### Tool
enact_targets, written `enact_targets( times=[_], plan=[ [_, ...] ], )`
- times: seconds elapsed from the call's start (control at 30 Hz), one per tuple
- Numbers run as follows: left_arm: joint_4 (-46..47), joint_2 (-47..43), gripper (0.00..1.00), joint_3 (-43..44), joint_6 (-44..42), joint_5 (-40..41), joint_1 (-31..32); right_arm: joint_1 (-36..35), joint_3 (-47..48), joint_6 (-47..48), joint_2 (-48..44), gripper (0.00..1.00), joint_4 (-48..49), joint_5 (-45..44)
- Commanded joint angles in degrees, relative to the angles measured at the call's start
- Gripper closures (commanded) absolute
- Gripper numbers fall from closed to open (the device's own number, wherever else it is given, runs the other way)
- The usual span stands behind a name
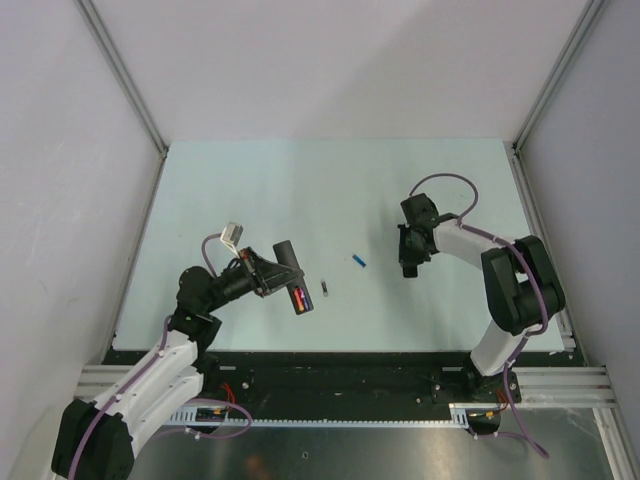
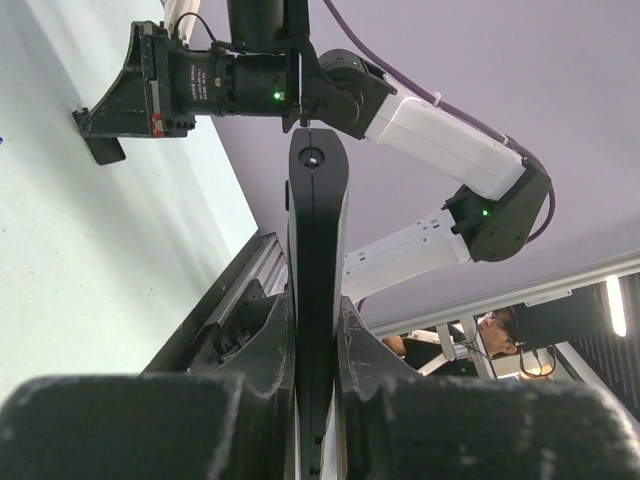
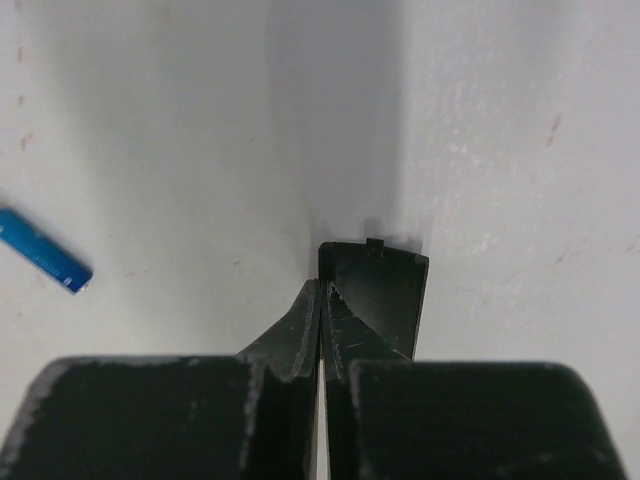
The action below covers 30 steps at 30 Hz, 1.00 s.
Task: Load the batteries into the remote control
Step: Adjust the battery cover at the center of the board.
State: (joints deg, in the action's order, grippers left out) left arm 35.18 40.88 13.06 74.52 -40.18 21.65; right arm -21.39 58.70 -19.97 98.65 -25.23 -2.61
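My left gripper (image 1: pixel 272 276) is shut on the black remote control (image 1: pixel 291 275) and holds it above the table. Its open compartment shows a red-orange battery (image 1: pixel 300 297). In the left wrist view the remote (image 2: pixel 318 230) stands edge-on, clamped between the fingers (image 2: pixel 262 350). A dark battery (image 1: pixel 325 289) lies on the table just right of the remote. A blue battery (image 1: pixel 359 261) lies further right and shows in the right wrist view (image 3: pixel 42 250). My right gripper (image 1: pixel 409 266) is shut, tips down at the table (image 3: pixel 321 290). The black back panel (image 3: pixel 385 295) lies flat by its right finger.
The pale green table (image 1: pixel 330 190) is bounded by grey walls and aluminium posts (image 1: pixel 120 70). A black rail (image 1: pixel 340 360) runs along the near edge by the arm bases. The right arm (image 2: pixel 440 150) fills the left wrist view's background.
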Motion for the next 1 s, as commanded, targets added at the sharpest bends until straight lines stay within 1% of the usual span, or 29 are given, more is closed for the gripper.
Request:
enact_targets(
  times=[0.0,0.3,0.33,0.4,0.43,0.47,0.5,0.53,0.57,0.63,0.67,0.73,0.77,0.87,0.93,0.97],
  plan=[
    [1.6,0.0,1.0,0.7,-1.0,0.7,0.3,-0.1,-1.0,-2.2,-4.6,1.0,0.0,7.2],
    [1.6,-0.1,1.0,0.7,-1.0,0.9,0.3,-0.1,-1.3,-5.7,-12.2,1.0,5.3,20.3],
    [1.6,-0.2,1.0,0.7,-1.0,0.8,0.3,-0.1,-1.7,-6.0,-12.6,1.0,6.5,24.0],
    [1.6,-0.3,1.0,0.7,-1.0,1.0,0.3,0.0,-4.1,-8.3,-13.9,1.0,11.8,28.6],
    [1.6,-0.3,1.0,0.7,-1.0,1.1,0.3,0.0,-5.2,-9.3,-14.2,1.0,14.0,33.6],
    [1.6,-0.2,1.0,0.7,-1.0,1.2,0.3,0.0,-6.3,-10.8,-14.3,1.0,19.2,35.7],
    [1.6,-0.2,1.0,0.7,-0.9,1.2,0.3,0.0,-8.9,-13.7,-14.2,1.0,22.4,37.9],
    [1.6,-0.1,1.0,0.7,-0.9,1.2,0.3,0.0,-10.0,-15.4,-13.8,1.0,25.6,42.8],
    [1.6,-0.2,1.0,0.8,-0.8,1.2,0.3,0.0,-10.8,-16.8,-13.3,1.0,31.2,44.2],
    [1.6,-0.2,1.0,0.8,-0.7,1.2,0.3,0.3,-13.6,-21.2,-12.3,1.0,36.5,47.8],
    [1.6,-0.5,1.0,0.7,-0.7,1.2,0.3,0.5,-14.7,-22.7,-11.9,1.0,41.7,48.6],
    [1.6,-0.9,1.0,0.6,-0.7,1.7,0.2,0.9,-16.8,-27.1,-10.9,1.0,46.6,51.2],
    [1.6,-1.2,1.0,0.5,-0.6,1.9,0.3,1.2,-17.6,-28.7,-10.8,1.0,51.6,51.8],
    [1.6,-1.6,1.0,0.2,-0.4,2.2,0.2,1.5,-19.9,-32.8,-10.2,1.0,60.4,54.0],
    [1.6,-1.9,1.0,0.0,-0.3,2.5,0.3,1.8,-20.9,-34.3,-9.8,1.0,63.8,55.6],
    [1.6,-1.9,1.0,0.0,-0.3,2.6,0.3,2.0,-22.2,-35.7,-9.1,1.0,68.0,56.1]
  ],
)
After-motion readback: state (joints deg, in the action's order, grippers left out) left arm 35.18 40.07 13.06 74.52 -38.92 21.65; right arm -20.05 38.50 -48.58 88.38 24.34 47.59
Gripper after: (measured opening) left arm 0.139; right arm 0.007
